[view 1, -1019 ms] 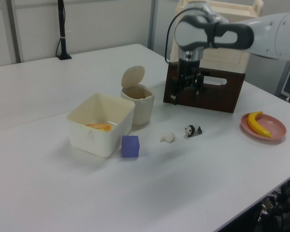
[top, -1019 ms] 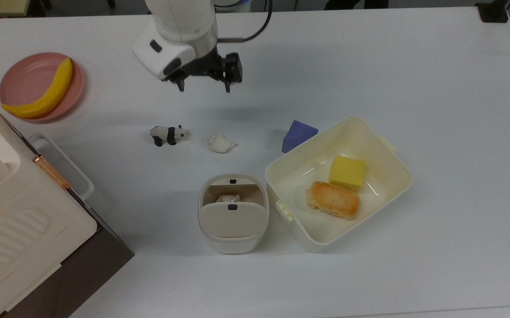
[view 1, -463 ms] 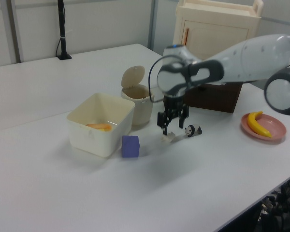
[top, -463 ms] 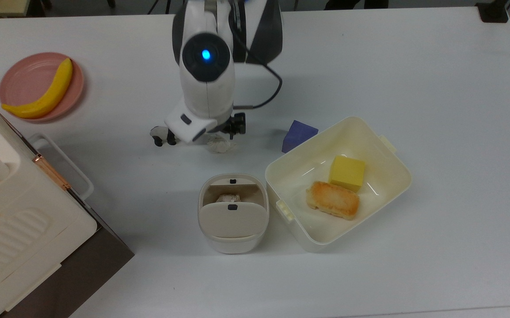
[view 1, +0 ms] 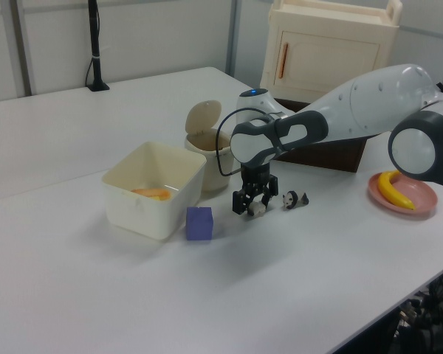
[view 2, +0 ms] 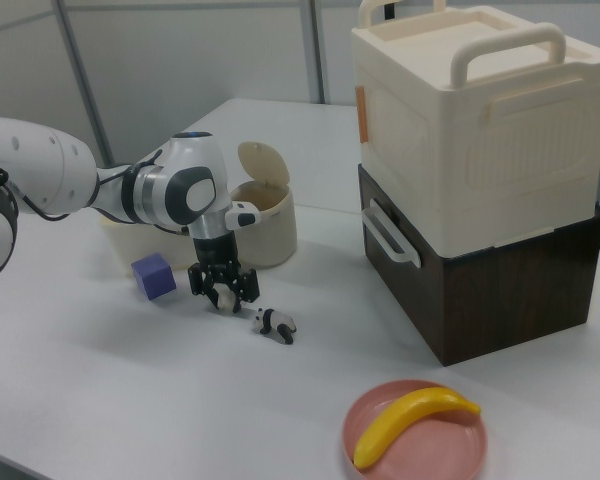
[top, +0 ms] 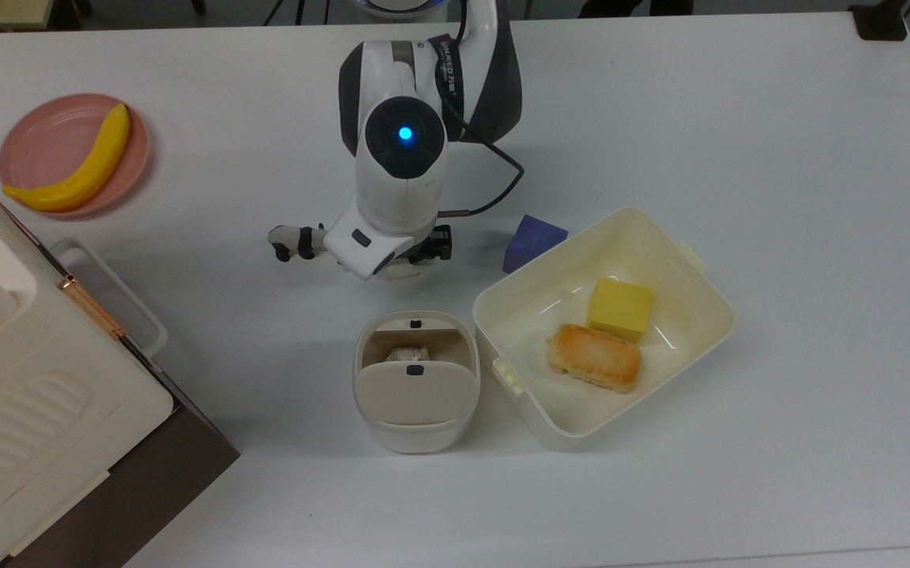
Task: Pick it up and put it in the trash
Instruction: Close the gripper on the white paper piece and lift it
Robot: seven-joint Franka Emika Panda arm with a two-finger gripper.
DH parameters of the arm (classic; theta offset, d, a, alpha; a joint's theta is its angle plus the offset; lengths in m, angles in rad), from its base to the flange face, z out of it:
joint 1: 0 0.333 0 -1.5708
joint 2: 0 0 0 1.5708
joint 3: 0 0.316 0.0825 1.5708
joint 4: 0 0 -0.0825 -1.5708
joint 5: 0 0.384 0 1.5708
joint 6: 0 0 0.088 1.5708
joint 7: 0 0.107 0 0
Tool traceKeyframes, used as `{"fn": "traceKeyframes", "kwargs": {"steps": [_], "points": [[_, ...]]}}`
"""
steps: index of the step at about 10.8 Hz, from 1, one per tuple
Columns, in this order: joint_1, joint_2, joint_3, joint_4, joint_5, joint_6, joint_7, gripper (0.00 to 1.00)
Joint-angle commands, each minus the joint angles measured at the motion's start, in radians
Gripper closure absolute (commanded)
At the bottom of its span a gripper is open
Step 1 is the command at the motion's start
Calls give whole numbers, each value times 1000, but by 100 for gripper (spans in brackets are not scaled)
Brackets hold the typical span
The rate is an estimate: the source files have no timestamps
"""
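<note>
Left view puts the hand (view 1: pixel 252 208) down at desk (view 1: pixel 295 280) level with the paper wad (view 1: pixel 255 209) seen as a pale lump between the two black fingers (view 1: pixel 239 206). Fingers are spread to either side of the wad; whether they are already pressed onto it cannot be told, so the grip is judged not yet confirmed. Right view agrees: hand (view 2: pixel 223 290) low over the desk, wad (view 2: pixel 224 297) showing white between the fingers.

Top view: wad (top: pixel 408 272) is mostly covered by the wrist, a sliver of white is seen at the lower edge of the hand (top: pixel 412 260).

Relative to the hand:
- toy panda (top: pixel 295 240) just beside it on the top view's left, not touching. Probably why the approach was made straight down, so the panda is not knocked.
- blue block (top: pixel 532 241) near, on the top view's right, apart from the hand.
- bin (top: pixel 415 380) near, just below the hand in the top view. Flap is tipped open, so the mouth is clear for a drop from above; something pale is already seen inside.
- big cream box (top: pixel 707 315) with yellow block (top: pixel 619 308) and bread (top: pixel 594 356) sits beside the bin, on the far side of it from the panda. Its open top is larger than the bin's mouth, so a sloppy release is judged likely to land there.

Step in hand is judged to be the closing on the wad; lift and carry to the bin are not yet done. The wad looks light and lumpy, so a soft pinch is expected to hold it.
</note>
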Motion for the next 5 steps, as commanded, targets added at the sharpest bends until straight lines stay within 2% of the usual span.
{"fn": "traceKeyframes", "kwargs": {"steps": [1,3,5], "points": [[16,-90,-4,-29,-3,-4,24,100],[11,-136,-2,53,12,-77,26,100],[5,-138,-11,214,82,-137,27,100]]}}
